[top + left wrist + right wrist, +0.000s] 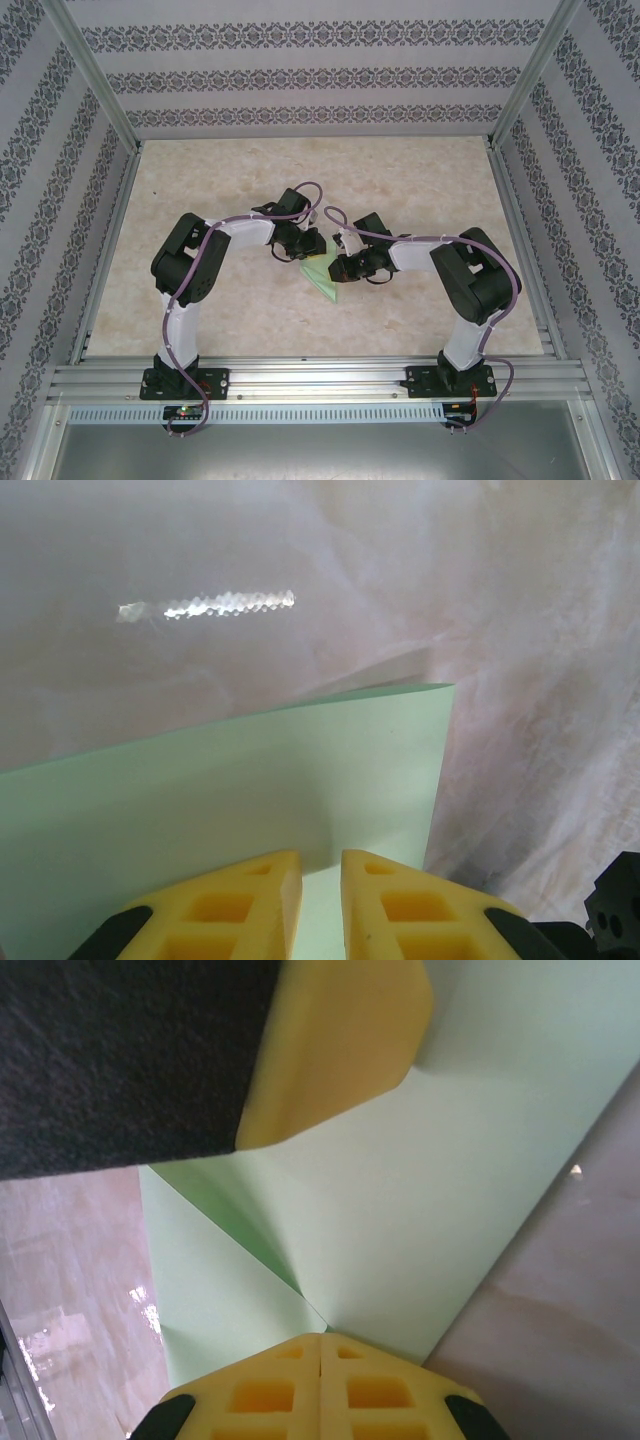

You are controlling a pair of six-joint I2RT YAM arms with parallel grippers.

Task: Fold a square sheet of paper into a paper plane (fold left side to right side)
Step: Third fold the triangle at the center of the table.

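The square sheet of paper (325,278) lies partly folded at the table's middle, between both grippers. In the left wrist view a pale green flap of the paper (250,780) stands raised just beyond my left gripper (320,858), whose yellow fingers are a narrow gap apart over a lower layer. My left gripper (308,243) sits at the paper's far left. In the right wrist view the paper (420,1210) shows a diagonal crease running to my right gripper (321,1336), which is shut with its tips at the crease end. A left fingertip (340,1050) presses the flap from above. My right gripper (338,268) is at the paper's right.
The marbled beige tabletop (250,180) stretches around the paper on all sides. Aluminium rails (300,378) border the near edge, and patterned walls enclose the back and sides. A black part of the right arm (615,910) is close beside my left gripper.
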